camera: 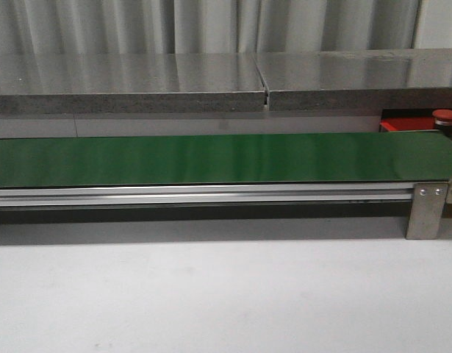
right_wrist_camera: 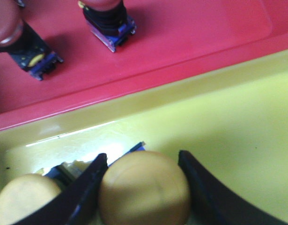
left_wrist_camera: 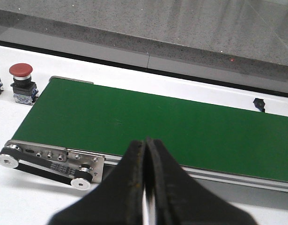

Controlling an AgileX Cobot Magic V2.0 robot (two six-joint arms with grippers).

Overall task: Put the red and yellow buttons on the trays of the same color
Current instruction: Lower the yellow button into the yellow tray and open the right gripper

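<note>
A: Belt [camera: 211, 158] is seen running green and bare across the middle of the front view; a red tray [right_wrist_camera: 181, 42] and a yellow tray [right_wrist_camera: 237, 117] are shown edge to edge in the right wrist view.

B: Where is the yellow button [right_wrist_camera: 144, 187] found?

A: At the lower centre, over the yellow tray, held between the right gripper [right_wrist_camera: 144, 180]'s jaws, both sides touching. A second is seen lower left.

B: And the left gripper [left_wrist_camera: 146, 183]?

A: Pressed together, nothing held.

B: Handling?

A: The button is judged light and rigid; its glossy dome may slip, so the squarer base is better gripped.

Green belt [camera: 211, 158]; red button [camera: 445, 118] far right.
</note>
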